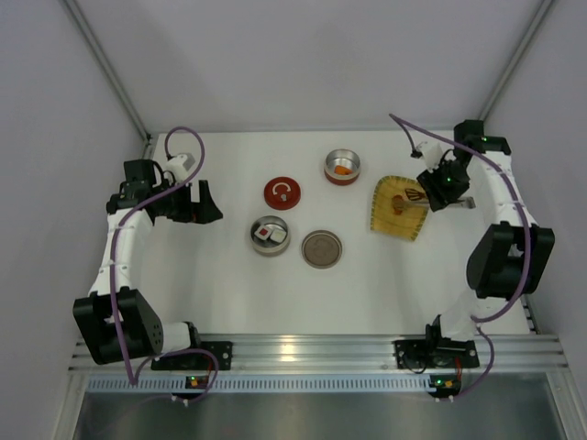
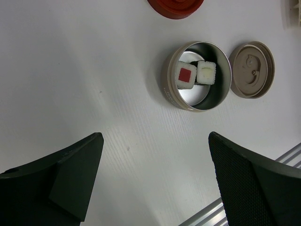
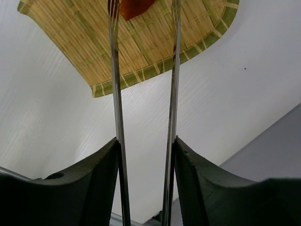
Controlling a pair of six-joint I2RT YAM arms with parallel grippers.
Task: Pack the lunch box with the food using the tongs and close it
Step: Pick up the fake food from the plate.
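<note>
The lunch box is in round parts. One open tin (image 1: 271, 236) (image 2: 196, 76) holds two white food cubes, one with a red centre (image 2: 186, 75). A second tin (image 1: 341, 167) holds an orange piece. My right gripper (image 1: 438, 188) (image 3: 146, 141) is shut on the tongs (image 1: 413, 195) (image 3: 115, 94), whose two arms run forward over the yellow woven mat (image 1: 401, 207) (image 3: 141, 47). A reddish piece (image 3: 134, 7) lies on the mat between the tong tips; I cannot tell whether the tips touch it. My left gripper (image 1: 206, 202) (image 2: 155, 141) stands open above bare table, left of the first tin.
A red lid (image 1: 282, 192) (image 2: 175, 5) lies between the two tins. A brown-grey lid (image 1: 322, 248) (image 2: 252, 69) lies right beside the first tin. White walls close in the table on three sides, and an aluminium rail (image 1: 312, 348) runs along the near edge.
</note>
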